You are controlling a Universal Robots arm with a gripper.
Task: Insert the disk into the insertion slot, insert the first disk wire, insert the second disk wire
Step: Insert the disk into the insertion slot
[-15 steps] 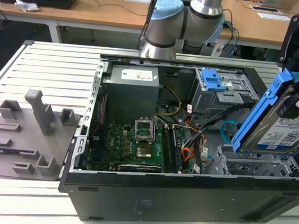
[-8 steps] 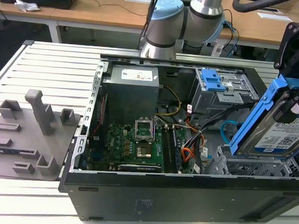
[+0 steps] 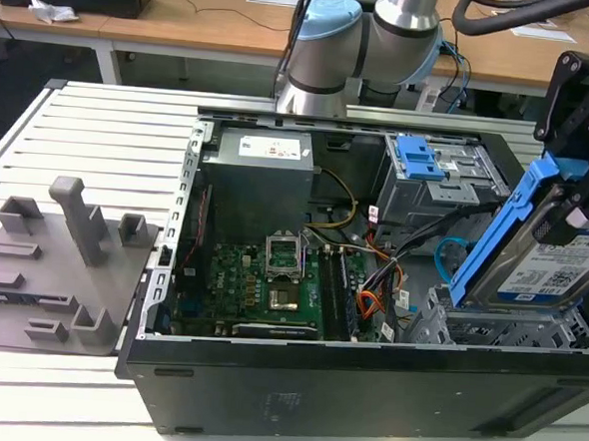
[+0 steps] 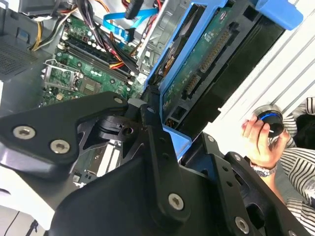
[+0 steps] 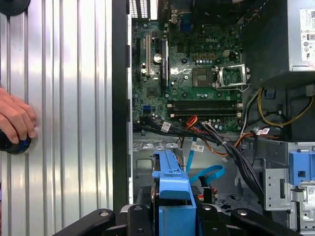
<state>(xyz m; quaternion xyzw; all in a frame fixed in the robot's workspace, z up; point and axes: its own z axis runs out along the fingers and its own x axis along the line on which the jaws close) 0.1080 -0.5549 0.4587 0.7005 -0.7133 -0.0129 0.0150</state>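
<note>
In the exterior view my gripper (image 3: 574, 203) is shut on the disk (image 3: 550, 264), a silver drive with a white label in a bright blue carrier (image 3: 502, 233). The disk hangs tilted, its low end just over the insertion slot (image 3: 488, 327), a perforated silver cage at the front corner of the open computer case on the exterior view's right. The second wrist view shows the disk's green underside (image 4: 202, 64) between my black fingers (image 4: 147, 115). In the first wrist view the blue carrier (image 5: 170, 184) stands between the fingers (image 5: 138, 216). A loose blue flat cable (image 5: 206, 174) and a bundle of coloured wires (image 5: 216, 142) lie beside the cage.
A taller grey cage with a blue tab (image 3: 418, 158) stands behind the slot. The motherboard (image 3: 261, 278) and power supply (image 3: 257, 178) occupy the case's left half in the exterior view. A grey fixture plate (image 3: 62, 266) lies on the exterior view's left. A person's hand (image 4: 261, 137) rests on a black knob beside the case.
</note>
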